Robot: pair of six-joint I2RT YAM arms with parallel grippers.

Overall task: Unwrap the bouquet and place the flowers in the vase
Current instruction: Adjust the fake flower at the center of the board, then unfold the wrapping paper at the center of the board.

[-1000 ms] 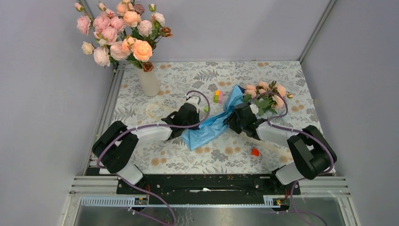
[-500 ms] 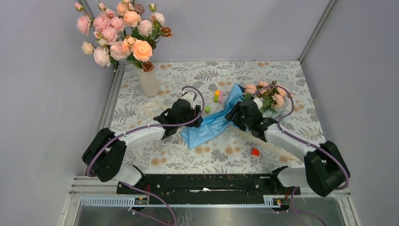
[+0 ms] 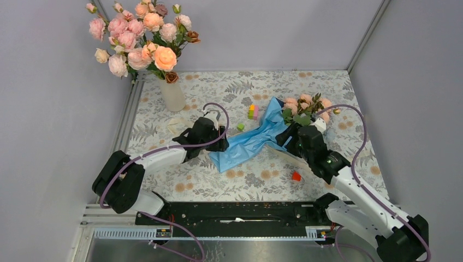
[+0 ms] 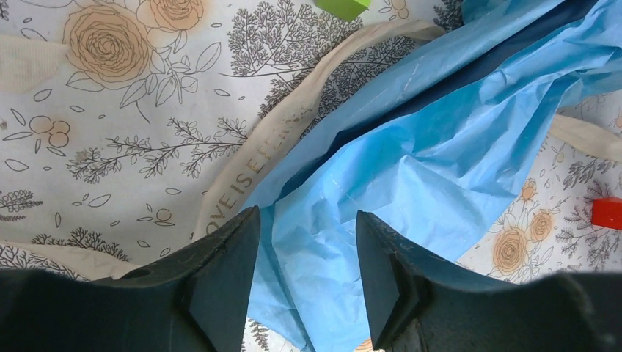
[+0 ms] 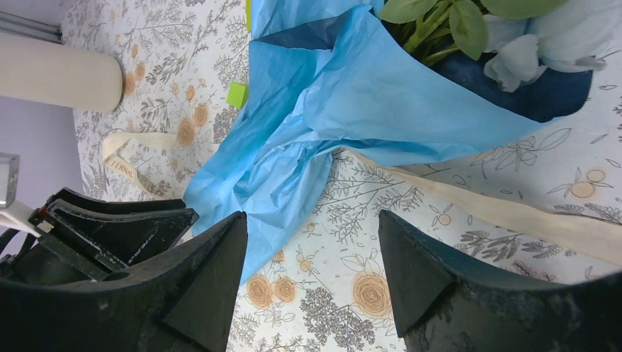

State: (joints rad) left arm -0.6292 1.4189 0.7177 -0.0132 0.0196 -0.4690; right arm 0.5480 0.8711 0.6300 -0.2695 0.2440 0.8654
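Note:
The bouquet lies across the middle of the table, its crinkled light blue paper point(image 3: 248, 141) spread out and its dark navy side showing at the fold point(image 4: 455, 77). Its flowers point(image 3: 306, 105), peach-pink blooms on green stems point(image 5: 433, 22), stick out at the far right end. My left gripper point(image 3: 219, 141) hovers open over the paper's left end point(image 4: 381, 183), holding nothing. At the bouquet's right side my right gripper point(image 3: 286, 136) is open and empty above the tablecloth point(image 5: 312, 216). The off-white vase point(image 3: 173, 95) stands far left with pink roses point(image 3: 139, 33) in it.
A loose cream ribbon point(image 4: 286, 125) lies under the paper's left edge, and another strip point(image 5: 513, 213) runs right of it. Small toy blocks sit around: green point(image 3: 240, 126), yellow-pink point(image 3: 253, 112) and red point(image 3: 295, 176). Grey walls close in the floral tablecloth point(image 3: 218, 180).
My left gripper has opened, let go of the paper and stayed over its left end. My right gripper has opened wider and risen higher above the table.

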